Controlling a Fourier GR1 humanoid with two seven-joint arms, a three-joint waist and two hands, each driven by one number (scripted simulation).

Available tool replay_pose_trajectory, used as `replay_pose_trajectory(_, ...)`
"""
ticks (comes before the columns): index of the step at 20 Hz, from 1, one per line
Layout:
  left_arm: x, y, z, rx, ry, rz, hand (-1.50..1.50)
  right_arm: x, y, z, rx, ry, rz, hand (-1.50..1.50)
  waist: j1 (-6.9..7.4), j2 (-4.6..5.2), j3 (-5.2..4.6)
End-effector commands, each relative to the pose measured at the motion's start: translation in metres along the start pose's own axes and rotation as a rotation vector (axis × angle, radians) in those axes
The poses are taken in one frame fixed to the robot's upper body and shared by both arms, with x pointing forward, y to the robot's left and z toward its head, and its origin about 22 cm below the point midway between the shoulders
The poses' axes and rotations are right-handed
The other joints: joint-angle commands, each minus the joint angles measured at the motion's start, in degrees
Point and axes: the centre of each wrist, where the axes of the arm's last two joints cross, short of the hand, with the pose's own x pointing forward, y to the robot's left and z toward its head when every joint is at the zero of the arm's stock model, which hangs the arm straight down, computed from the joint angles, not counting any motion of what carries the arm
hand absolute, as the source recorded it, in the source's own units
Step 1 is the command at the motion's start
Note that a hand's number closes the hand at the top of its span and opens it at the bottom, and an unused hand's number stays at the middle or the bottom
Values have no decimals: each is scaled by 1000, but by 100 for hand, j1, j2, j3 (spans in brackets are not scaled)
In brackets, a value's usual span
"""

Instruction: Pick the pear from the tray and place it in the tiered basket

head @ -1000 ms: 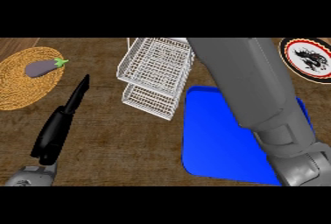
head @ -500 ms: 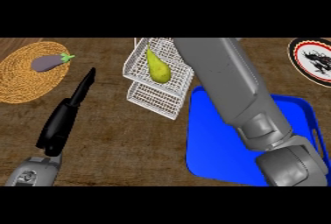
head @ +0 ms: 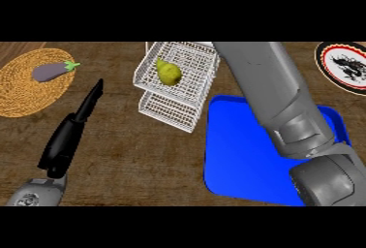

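Note:
A yellow-green pear (head: 168, 72) lies in the upper tier of the white wire tiered basket (head: 187, 90), which stands at the top middle of the counter. Right of the basket lies the blue tray (head: 236, 150), with nothing visible on it. My right forearm crosses the tray and runs up past the basket's right side; its hand is above the view's top edge and does not show. My left hand (head: 71, 133) rests at the lower left with its fingers straight, pointing up toward the basket, apart from it.
A round woven mat (head: 25, 94) at the upper left carries a purple eggplant (head: 52, 71). A plate with a red rim and a dark picture (head: 344, 63) sits at the upper right edge. Brown wooden counter lies between the mat and the basket.
The pear, absent from the earliest frame, came into view in the basket's upper tier and lies there now. The right forearm has shifted right, uncovering more of the basket.

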Motion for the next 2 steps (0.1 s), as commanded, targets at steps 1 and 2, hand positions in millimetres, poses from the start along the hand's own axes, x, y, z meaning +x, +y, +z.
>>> replay_pose_trajectory(1,-4,7,12,5,34,-17,0,-2,-43,-25,-208,32,-23,-150,-206,-91,6)
replay_pose_trajectory(2,-5,6,11,30,37,7,0,-15,-56,-31,-236,62,-33,-150,-244,-85,7)
